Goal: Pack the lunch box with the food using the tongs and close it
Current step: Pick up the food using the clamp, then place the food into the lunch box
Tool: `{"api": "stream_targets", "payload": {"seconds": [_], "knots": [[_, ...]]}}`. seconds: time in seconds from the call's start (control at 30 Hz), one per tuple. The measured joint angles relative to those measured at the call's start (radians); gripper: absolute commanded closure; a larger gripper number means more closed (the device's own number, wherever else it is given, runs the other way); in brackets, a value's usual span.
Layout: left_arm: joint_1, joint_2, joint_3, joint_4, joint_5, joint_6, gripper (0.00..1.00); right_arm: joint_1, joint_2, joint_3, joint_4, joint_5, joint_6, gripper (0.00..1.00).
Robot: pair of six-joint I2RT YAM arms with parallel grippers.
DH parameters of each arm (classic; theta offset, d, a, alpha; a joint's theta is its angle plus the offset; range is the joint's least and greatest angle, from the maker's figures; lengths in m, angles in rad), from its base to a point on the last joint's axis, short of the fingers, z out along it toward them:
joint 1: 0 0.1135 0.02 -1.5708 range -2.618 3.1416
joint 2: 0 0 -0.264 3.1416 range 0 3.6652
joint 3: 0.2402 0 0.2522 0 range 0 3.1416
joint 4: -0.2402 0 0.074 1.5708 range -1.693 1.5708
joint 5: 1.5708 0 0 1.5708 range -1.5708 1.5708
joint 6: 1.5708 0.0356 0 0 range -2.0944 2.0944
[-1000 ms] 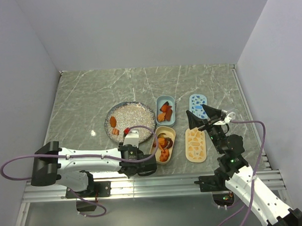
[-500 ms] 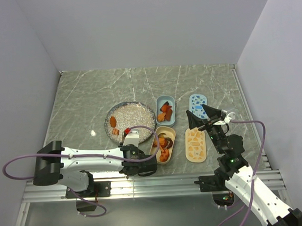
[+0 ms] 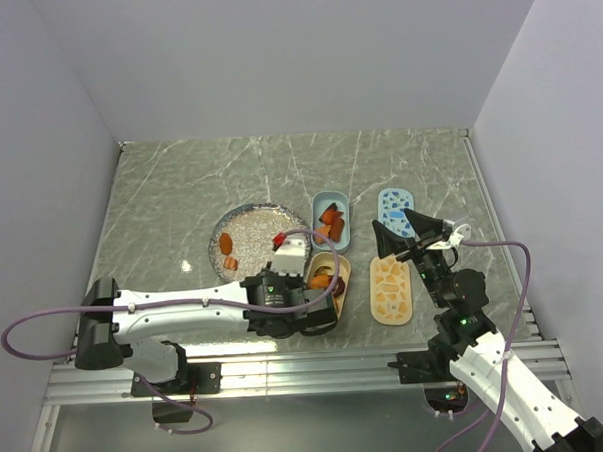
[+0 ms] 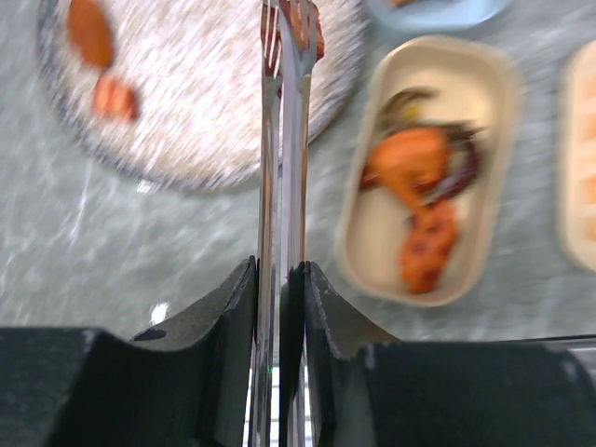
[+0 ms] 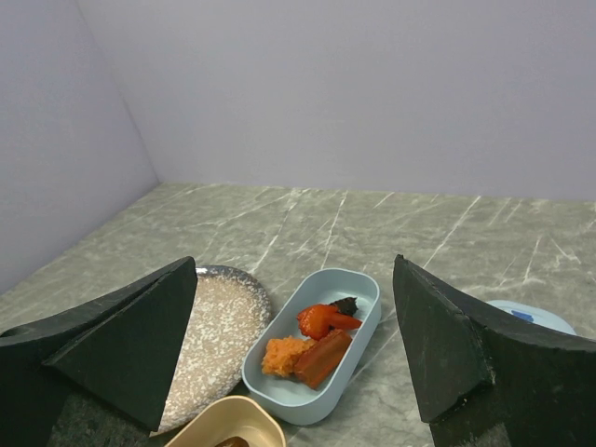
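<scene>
Three lilac walls (image 3: 274,57), grey marbled tabletop (image 3: 170,192)

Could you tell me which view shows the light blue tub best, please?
The right wrist view: the light blue tub appears whole, close and sharp, its food pieces distinct. The top external view shows it small; the left wrist view catches only a blurred sliver of rim.
</scene>
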State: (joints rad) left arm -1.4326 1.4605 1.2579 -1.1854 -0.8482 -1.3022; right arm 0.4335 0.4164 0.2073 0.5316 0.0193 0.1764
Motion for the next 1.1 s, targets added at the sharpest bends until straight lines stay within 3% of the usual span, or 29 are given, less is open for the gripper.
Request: {"api": "stream_targets", "payload": {"seconds": [0.4, 0.7, 1.1], "knots": [[0.151, 0.049, 0.068, 0.426, 0.060, 0.475, 0.76, -0.003, -0.030, -0.006, 0.000, 0.022, 0.010, 0.07], [0.087, 0.056, 0.014, 0.507, 0.130, 0.522, 0.76, -0.006, -0.021, -0.016, 0.006, 0.027, 0.010, 0.07], [0.028, 0.056, -0.037, 0.459, 0.140, 0.431, 0.76, -0.006, -0.019, -0.017, 0.006, 0.026, 0.013, 0.07]]}}
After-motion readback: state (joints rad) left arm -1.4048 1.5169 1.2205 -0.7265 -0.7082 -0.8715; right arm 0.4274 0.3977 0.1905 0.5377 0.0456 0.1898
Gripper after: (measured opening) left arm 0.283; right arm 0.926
